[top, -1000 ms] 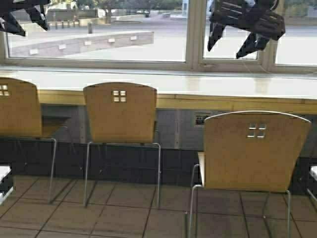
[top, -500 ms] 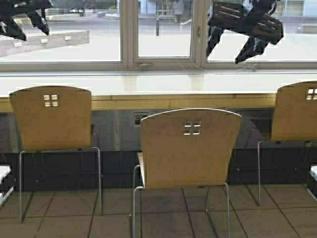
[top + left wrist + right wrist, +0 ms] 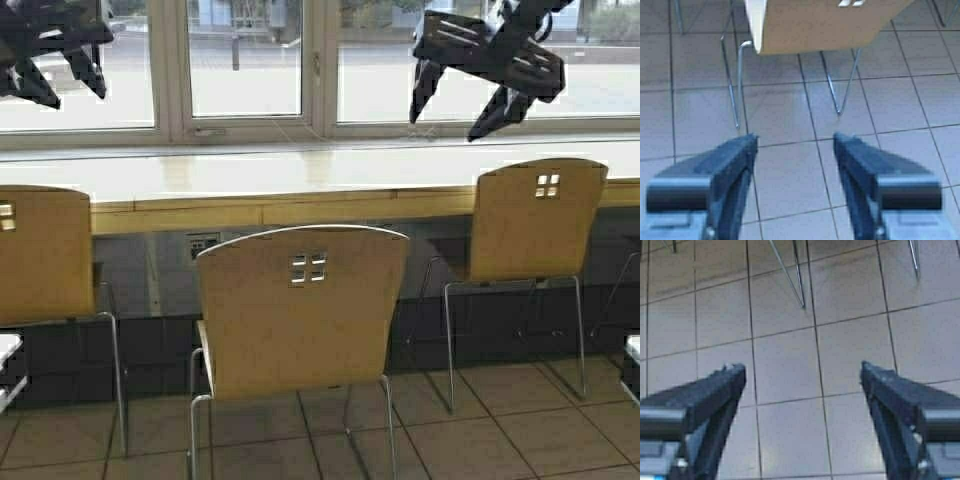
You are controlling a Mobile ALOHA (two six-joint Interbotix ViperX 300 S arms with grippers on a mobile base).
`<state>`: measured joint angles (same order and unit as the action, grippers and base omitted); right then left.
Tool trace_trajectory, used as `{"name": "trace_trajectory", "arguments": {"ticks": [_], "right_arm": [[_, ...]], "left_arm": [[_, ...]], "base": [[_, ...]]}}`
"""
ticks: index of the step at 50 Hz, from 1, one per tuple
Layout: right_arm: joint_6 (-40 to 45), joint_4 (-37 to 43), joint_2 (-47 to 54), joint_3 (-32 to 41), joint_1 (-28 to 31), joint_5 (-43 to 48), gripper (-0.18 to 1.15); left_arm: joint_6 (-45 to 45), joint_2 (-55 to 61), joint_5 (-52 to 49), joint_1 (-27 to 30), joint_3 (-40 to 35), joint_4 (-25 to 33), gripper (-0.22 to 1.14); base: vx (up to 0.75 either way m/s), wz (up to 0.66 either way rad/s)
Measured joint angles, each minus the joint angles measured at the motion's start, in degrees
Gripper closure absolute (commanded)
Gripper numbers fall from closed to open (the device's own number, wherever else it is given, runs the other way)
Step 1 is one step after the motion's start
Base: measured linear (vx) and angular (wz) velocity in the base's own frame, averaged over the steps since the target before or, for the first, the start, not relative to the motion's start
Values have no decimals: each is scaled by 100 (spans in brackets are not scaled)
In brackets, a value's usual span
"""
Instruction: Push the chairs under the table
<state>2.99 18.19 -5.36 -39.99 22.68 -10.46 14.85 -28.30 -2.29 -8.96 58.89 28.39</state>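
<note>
Chairs are lined up along the long pale table under the windows in the high view. The middle chair is pulled out toward the robot, its back well clear of the table's front edge. The right chair is set close to that edge, and the left chair (cut off by the frame) is also set near it. The tiled floor is seen beneath them. Both arms are held high: the left gripper at the upper left, the right gripper at the upper right, neither touching anything.

From the left wrist view, the left gripper is seen with its fingers spread wide apart and nothing between them; the middle chair's back and thin metal legs are seen beyond, apart from the fingers.

From the right wrist view, the right gripper is likewise seen with its fingers parted wide and empty, over bare floor tiles, with chair legs farther off.
</note>
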Motion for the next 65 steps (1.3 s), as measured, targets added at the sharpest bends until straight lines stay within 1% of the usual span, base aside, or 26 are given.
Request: {"name": "trace_trajectory", "arguments": {"ticks": [29,40,43,50,56,59,65], "right_arm": [[0,70,114,79,220,-132,-3],[9,220,343,97,281,-123,-3],[9,352,492,158,272,-105,-3],[18,747,967,387,396,-70,-3],[35,1248,1415,615,475,-62,-3],[44,1556,1591,729,562,-44,-3],[53,2188,1907,984,703,35,-3]], "left_arm": [[-26,26,-35,9,-35,-18,7],[-97,132,-62,18,-35,167,7],[-281,299,-62,35,-53,299,7],[-1090,1063,-9,44,-105,923,7],[-2048,1749,580,18,141,1600,7],[-2470,1995,888,-105,220,1881,7],[-3182,2408,1257,-369,229,2162,7]], "base": [[25,-9],[25,-6],[24,-6],[25,-5],[26,-8],[27,-10],[24,-8]]}}
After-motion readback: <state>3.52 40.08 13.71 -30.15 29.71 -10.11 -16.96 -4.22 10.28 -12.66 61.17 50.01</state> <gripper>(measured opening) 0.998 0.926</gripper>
